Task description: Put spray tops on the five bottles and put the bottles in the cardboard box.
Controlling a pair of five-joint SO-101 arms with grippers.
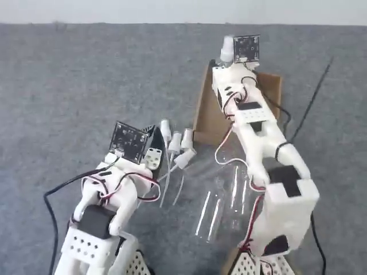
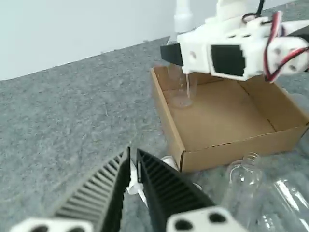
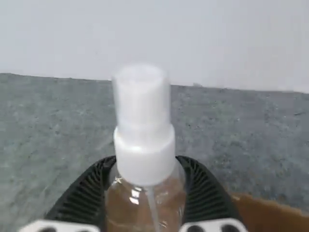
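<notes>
Over the cardboard box [image 2: 231, 147], my right arm [image 1: 264, 143] holds one clear bottle [image 3: 145, 203] upright. The right jaws are closed around its shoulder, and its white spray top [image 3: 143, 125] is already seated. My left arm [image 1: 114, 195] sits low beside a cluster of loose spray tops [image 1: 184, 158] on the grey worktop [image 1: 69, 86]. The left jaws are drawn to a narrow slit and grip nothing that I can make out. Several uncapped bottles [image 2: 246, 176] lie on their sides between my two arms, just outside the box.

The main risk, as I judge it, is the release. The bottle hangs above the box floor near the far wall, so letting go from this height could make it bounce, topple or clip the rim. The smooth, round plastic could also twist or slip in the right jaws on the way down. On the other side, the loose tops lie close together with their thin tubes pointing several ways. A careless pass of the left jaws could scatter them or nudge the bottles into rolling.

No label, brand or lettering can be read on the bottle, the tops or the box.
</notes>
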